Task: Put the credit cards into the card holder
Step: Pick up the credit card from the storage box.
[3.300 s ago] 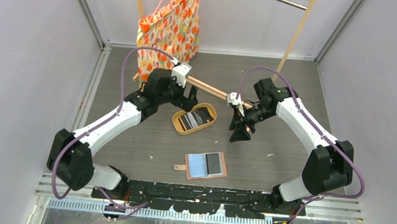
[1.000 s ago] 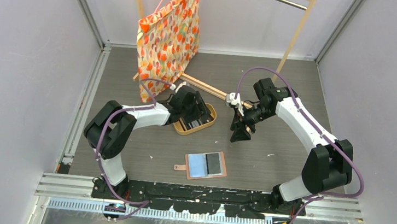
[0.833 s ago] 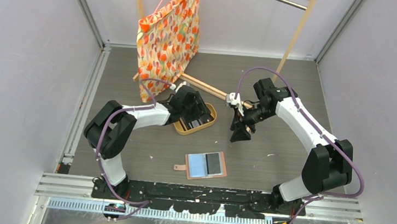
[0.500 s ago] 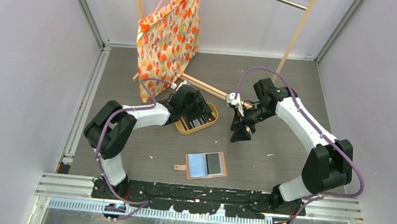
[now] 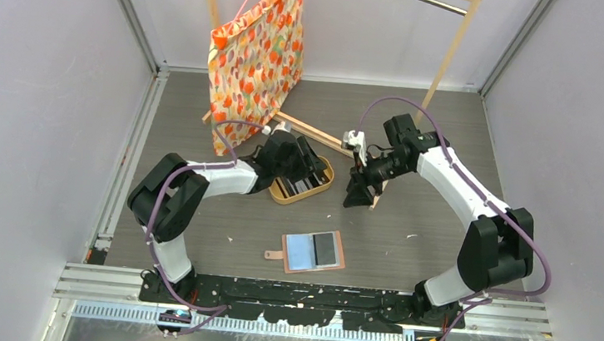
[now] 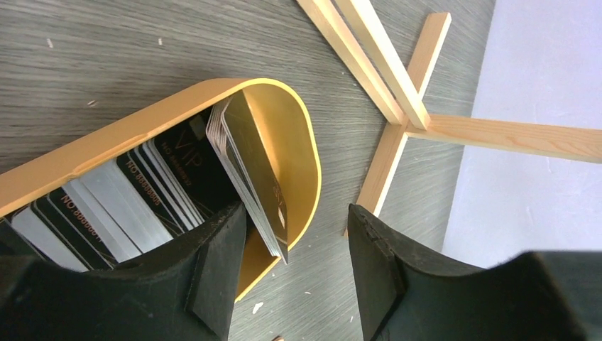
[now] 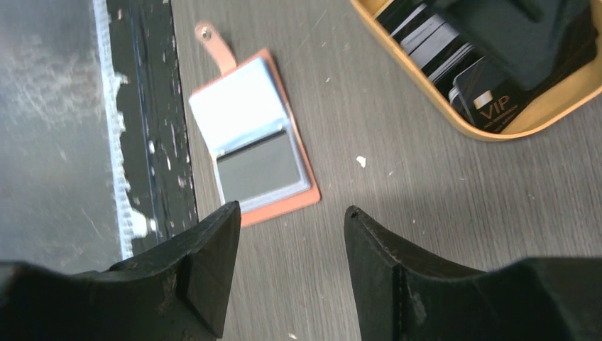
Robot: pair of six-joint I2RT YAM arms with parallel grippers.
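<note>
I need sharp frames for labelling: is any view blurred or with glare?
Left wrist: cards and tray sharp, print readable. Right wrist: table grain slightly smeared, wallet pocket shines pale. Top: even light, soft shadows only.

My claw (image 7: 291, 213) hangs above the grey table (image 7: 426, 177), fingers spread with nothing between them. Just ahead and to its left a wallet (image 7: 255, 156) lies unfolded. Farther ahead to its right, cards (image 7: 440, 50) sit in a tray (image 7: 497, 133).
</note>
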